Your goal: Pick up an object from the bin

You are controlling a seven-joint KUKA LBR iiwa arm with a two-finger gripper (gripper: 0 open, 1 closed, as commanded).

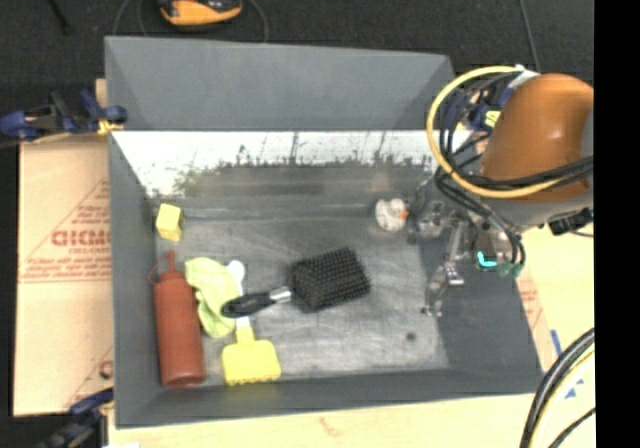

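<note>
Starting at the gripper [435,298], you find it low in the right part of the bin [280,86], its tip hanging above bare grey floor close to the right wall. Whether its grasp is released or clenched is not something this angle lets you judge. Nearest to it, up and to its left, a small white and orange thing [391,214] lies at the foot of the back wall, apart from the gripper. Further left, around the middle of the floor, you see a black brush [328,281] with its block of bristles toward the gripper and its dark handle running off to the left. The handle's end rests on a crumpled yellow-green cloth [208,286]. Just left of the cloth, a red squeeze bottle [177,326] lies along the left wall with its nozzle toward the back. A small yellow block [170,221] sits beyond that nozzle, near the back left corner and apart from the bottle. A flat yellow piece [248,361] lies by the front wall, just beside the bottle's lower end and below the brush handle. Above the gripper, at the wrist, you see the rounded orange cover [535,141], with cables [462,121] looping round its left side.
</note>
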